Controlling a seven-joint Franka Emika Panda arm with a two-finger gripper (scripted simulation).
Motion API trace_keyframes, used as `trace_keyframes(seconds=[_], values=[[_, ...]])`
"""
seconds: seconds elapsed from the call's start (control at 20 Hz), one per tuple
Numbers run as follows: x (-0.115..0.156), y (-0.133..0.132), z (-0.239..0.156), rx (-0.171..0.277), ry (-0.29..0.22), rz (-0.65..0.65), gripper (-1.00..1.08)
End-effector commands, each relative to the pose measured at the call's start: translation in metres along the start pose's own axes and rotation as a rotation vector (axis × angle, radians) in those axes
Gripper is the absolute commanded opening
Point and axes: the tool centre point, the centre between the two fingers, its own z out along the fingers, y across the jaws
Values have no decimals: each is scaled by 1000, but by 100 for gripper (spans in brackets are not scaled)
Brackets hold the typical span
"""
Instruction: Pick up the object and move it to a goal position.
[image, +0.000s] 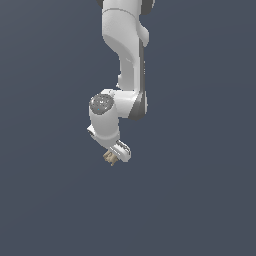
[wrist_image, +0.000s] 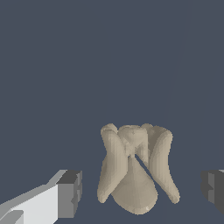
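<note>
Between the two fingers of the gripper (wrist_image: 139, 192) sits the object (wrist_image: 136, 168), its long lumps running the same way as the fingers. Both fingers are wide apart, each just beside it, not touching.

- Open gap is seen on both sides of the object (wrist_image: 135, 173) in the wrist view; neither finger pad (wrist_image: 70, 194) is touching it.
- Object sits between the spread jaws of the claw (image: 116, 156).
- Plain dark surface all round in the exterior view; nothing else is seen standing near the claw.
</note>
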Motion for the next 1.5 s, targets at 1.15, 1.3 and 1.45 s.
trace_keyframes(seconds=[1.15, 1.3, 1.45], values=[[1, 1, 35, -1, -1, 5, -100], [5, 3, 26, -1, -1, 5, -100], [11, 6, 11, -1, -1, 5, -100]])
